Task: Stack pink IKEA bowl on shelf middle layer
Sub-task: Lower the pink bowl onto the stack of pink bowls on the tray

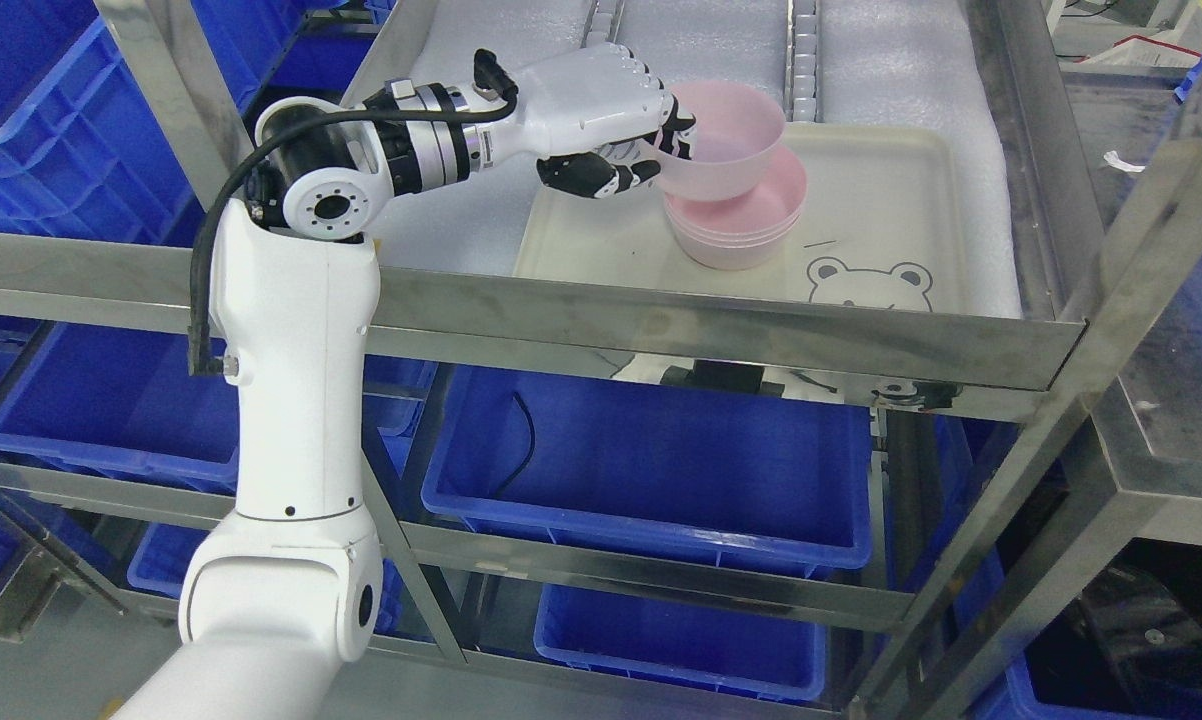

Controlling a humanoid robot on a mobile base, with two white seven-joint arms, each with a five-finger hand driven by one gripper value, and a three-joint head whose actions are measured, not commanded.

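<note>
The left hand point(606, 130) was seen with fingers clamped on the near rim of a pink bowl point(726, 140). That bowl was held tilted, just above a stack of pink bowls point(736, 225) on a cream tray point(891, 210) on the steel shelf point(721, 335). A bear face outline point(871, 283) was printed on the tray; no legible brand or text was found. Blue bins point(661, 470) were seen below.

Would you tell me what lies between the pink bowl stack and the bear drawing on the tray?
Only bare tray surface separates bowl stack from bear drawing, per the head view.
</note>
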